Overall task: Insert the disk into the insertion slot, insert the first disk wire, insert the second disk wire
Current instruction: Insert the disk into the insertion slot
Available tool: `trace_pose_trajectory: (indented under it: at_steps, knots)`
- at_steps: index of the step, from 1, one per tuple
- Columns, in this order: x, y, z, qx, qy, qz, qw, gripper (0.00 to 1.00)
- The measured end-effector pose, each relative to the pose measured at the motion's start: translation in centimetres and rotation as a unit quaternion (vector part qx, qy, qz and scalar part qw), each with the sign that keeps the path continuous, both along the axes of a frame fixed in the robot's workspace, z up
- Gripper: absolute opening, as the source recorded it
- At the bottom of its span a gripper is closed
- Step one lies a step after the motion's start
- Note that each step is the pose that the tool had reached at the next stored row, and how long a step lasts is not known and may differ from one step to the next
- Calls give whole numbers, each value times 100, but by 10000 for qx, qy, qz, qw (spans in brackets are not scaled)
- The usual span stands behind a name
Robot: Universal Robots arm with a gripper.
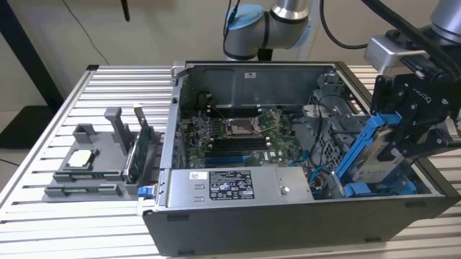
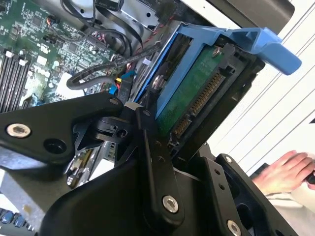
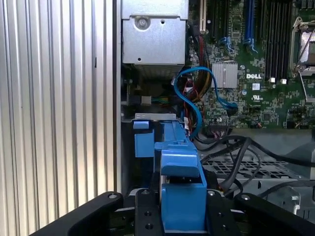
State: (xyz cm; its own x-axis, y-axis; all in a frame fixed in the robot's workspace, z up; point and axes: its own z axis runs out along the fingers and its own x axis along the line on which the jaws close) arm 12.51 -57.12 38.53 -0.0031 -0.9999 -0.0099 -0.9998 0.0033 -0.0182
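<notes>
My gripper (image 1: pixel 394 144) is shut on the disk (image 1: pixel 371 156), a silver drive in a bright blue caddy. The disk hangs steeply tilted over the exterior view's right end of the open computer case. Its lower end dips toward the insertion slot (image 1: pixel 360 186) in the drive cage, where more blue plastic sits. The second wrist view shows the disk's green underside and connector (image 2: pixel 199 98) between black fingers (image 2: pixel 147 132). In the first wrist view the blue caddy handle (image 3: pixel 182 182) sits between the fingers, with the cage rim (image 3: pixel 155 117) beyond. A blue wire (image 3: pixel 194 98) and black wires (image 3: pixel 236 152) lie loose beside the cage.
The case stands on a slatted metal table (image 1: pixel 72 216). A grey labelled power-supply box (image 1: pixel 230 186) fills its front and the motherboard (image 1: pixel 238 135) lies behind. A grey fixture with parts (image 1: pixel 94 162) stands at the exterior view's left. A person's hand (image 2: pixel 285 172) is beyond the table's edge.
</notes>
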Motion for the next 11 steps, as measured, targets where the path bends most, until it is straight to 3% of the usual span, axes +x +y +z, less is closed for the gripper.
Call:
trace_pose_trajectory:
  at_steps: [6, 9, 11]
  knots:
    - [2, 0, -2, 2, -1, 1, 10000, 34]
    - [2, 0, -1, 1, 0, 0, 10000, 47]
    - [1, 0, 6, 2, 0, 0, 10000, 47]
